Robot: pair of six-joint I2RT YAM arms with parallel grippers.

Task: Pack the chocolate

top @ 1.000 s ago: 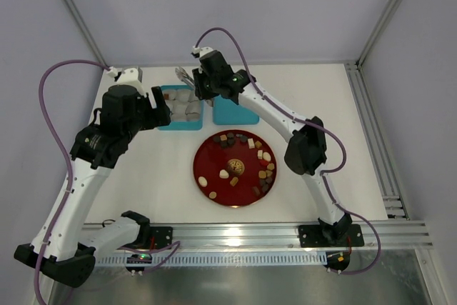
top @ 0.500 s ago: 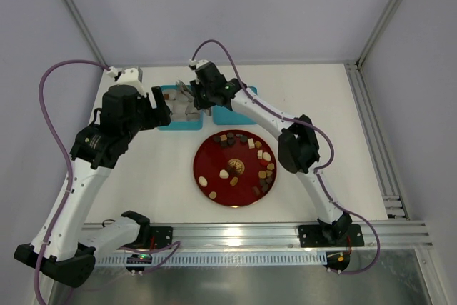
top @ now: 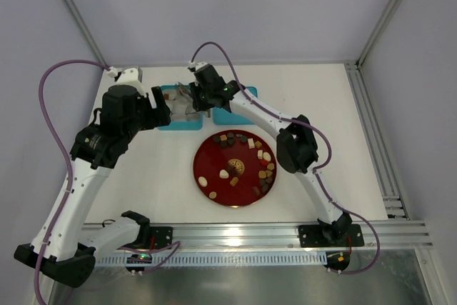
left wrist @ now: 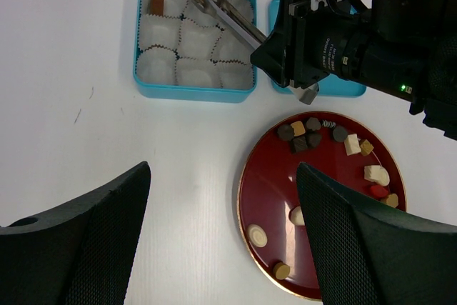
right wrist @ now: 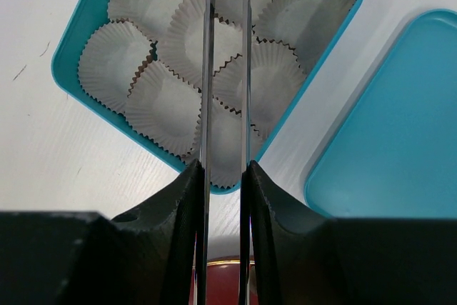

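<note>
**A:** Which way does the tool lie from the right gripper?

**B:** Straight ahead; that gripper is pressed onto the tongs, whose long axis runs out over the teal box to its far row of paper cups; something tan shows between the tips at the wrist view's upper edge, too cropped to name.

**A:** And the chocolate?

**B:** Mostly on the red plate, on the table behind the tongs, toward the arm bases; one brown piece sits in a corner cup.

**A:** The left gripper?

**B:** Spread wide, empty, hovering beside the plate; I judge the right arm better placed, since it has the tool.
</note>
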